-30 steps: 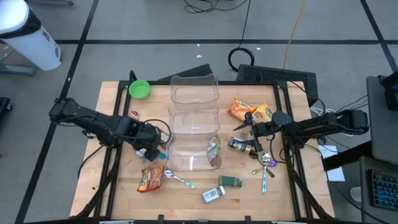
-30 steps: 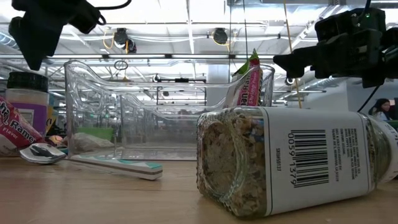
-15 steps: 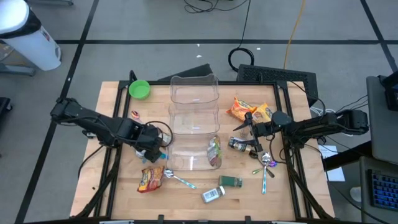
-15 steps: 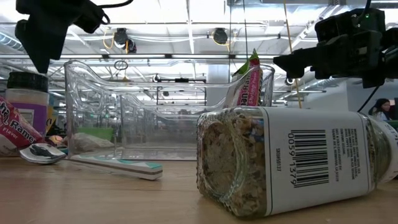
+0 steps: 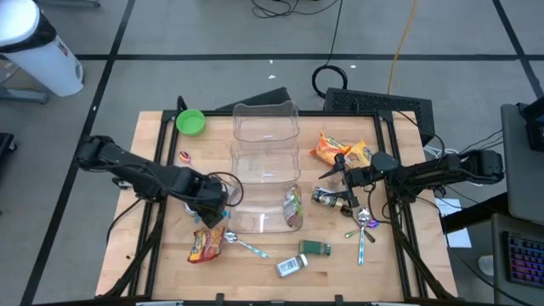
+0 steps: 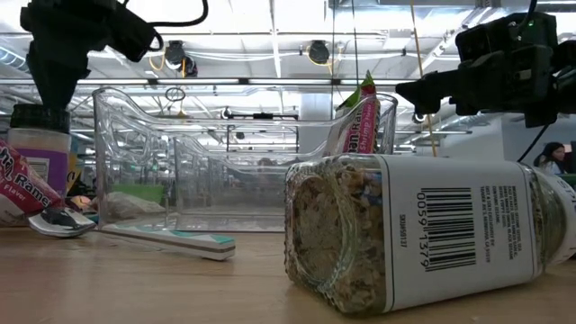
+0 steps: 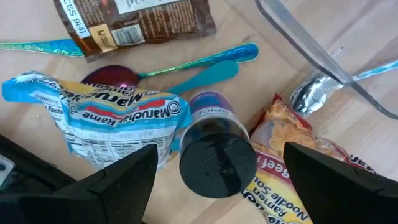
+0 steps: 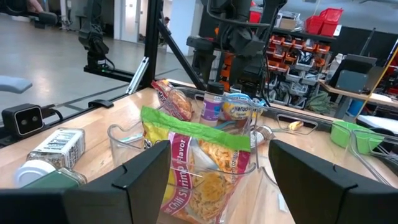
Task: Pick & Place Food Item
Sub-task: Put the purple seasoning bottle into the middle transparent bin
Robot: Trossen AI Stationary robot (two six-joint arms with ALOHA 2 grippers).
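Observation:
A purple jar with a black lid point(image 7: 217, 163) stands upright on the table between a blue ramen pack point(image 7: 102, 118) and an orange ramen pack point(image 7: 292, 155). My left gripper point(image 7: 221, 152) hangs open above it, pointing down, one finger on either side of the lid and apart from it; in the high view this gripper point(image 5: 211, 208) is at the clear container's near left corner. The clear container point(image 5: 265, 166) holds a chili shrimp ramen pack point(image 8: 199, 165) in its near compartment. My right gripper point(image 5: 337, 183) waits open, level, right of the container.
Teal spoons point(image 7: 205, 65), a silver spoon point(image 7: 310, 93) and a brown packet point(image 7: 134, 22) lie close to the jar. A spice jar point(image 6: 423, 234) lies on its side near the front edge. A green bowl point(image 5: 190, 121) stands at the far left, orange packets point(image 5: 340, 151) at the right.
My left gripper has moved toward the table's right edge and a little down, coming over the purple jar, and has turned slightly about its own axis. Its fingers have stayed open. Nothing on the table has moved.

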